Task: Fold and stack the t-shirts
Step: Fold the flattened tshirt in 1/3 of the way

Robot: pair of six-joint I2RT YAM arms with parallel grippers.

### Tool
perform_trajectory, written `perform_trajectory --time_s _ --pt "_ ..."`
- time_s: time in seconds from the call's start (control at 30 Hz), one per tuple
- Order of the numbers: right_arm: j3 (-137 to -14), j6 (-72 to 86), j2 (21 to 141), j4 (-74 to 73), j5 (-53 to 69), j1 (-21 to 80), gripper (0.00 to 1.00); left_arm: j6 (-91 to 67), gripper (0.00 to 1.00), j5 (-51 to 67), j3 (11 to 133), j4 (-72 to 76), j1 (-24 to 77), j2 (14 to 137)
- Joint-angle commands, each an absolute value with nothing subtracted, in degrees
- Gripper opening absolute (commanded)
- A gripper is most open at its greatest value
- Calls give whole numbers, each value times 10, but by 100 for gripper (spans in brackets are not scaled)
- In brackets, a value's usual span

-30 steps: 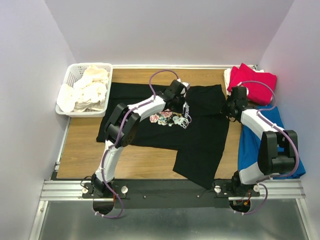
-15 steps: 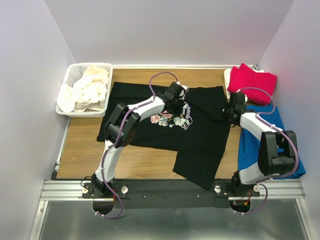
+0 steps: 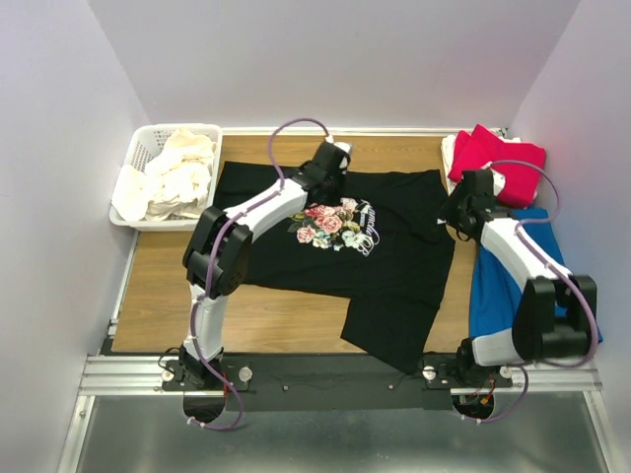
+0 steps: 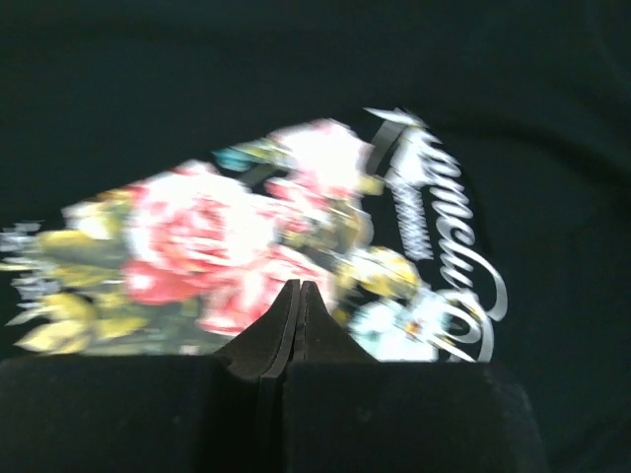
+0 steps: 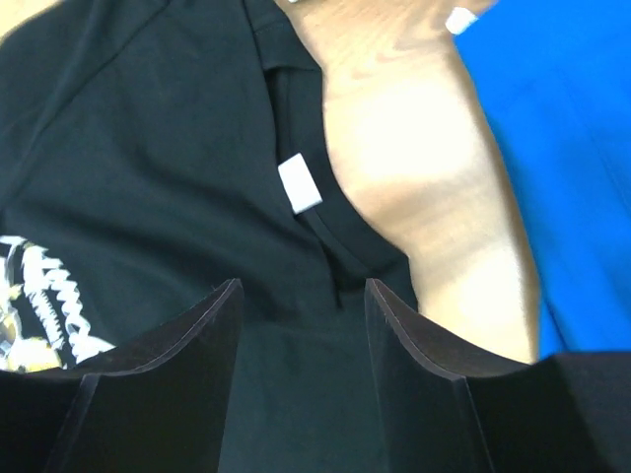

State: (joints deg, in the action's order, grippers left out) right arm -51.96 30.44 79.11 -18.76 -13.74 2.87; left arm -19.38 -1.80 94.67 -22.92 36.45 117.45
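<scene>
My right fingers are apart; I should pinch the black shirt's collar squarely. My left fingers are together over the roses.

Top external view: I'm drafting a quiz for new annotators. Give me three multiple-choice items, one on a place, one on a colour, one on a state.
1. Where is the white basket? A at the far-left corner of the table; B near right; C centre.
2. What colour is the cloth under the right arm? A green; B blue; C yellow.
3. How do the right arm's fingers stand over the black t-shirt? A shut on it; B shut on the basket; C apart, holding nothing.
Answers: 1 A, it sits at the far-left corner; 2 B, the cloth shows plain blue; 3 C, the right wrist view shows a clear gap between them.
</scene>
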Motion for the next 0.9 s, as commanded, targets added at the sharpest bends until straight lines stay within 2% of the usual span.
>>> perform_trajectory --time_s 0.0,0.33,0.7,0.87 --pt "-582 314 910 -201 -105 25 61 -226 0 -72 932 -254 298 1163" --pt "-712 319 1077 -227 -88 36 61 -235 0 -81 839 -265 207 1143" --pt "-921 319 1249 -400 -165 37 60 -230 0 -83 752 -296 189 1122" --pt "-1026 307 1327 -452 -189 36 60 -222 0 -80 761 -302 182 1126"
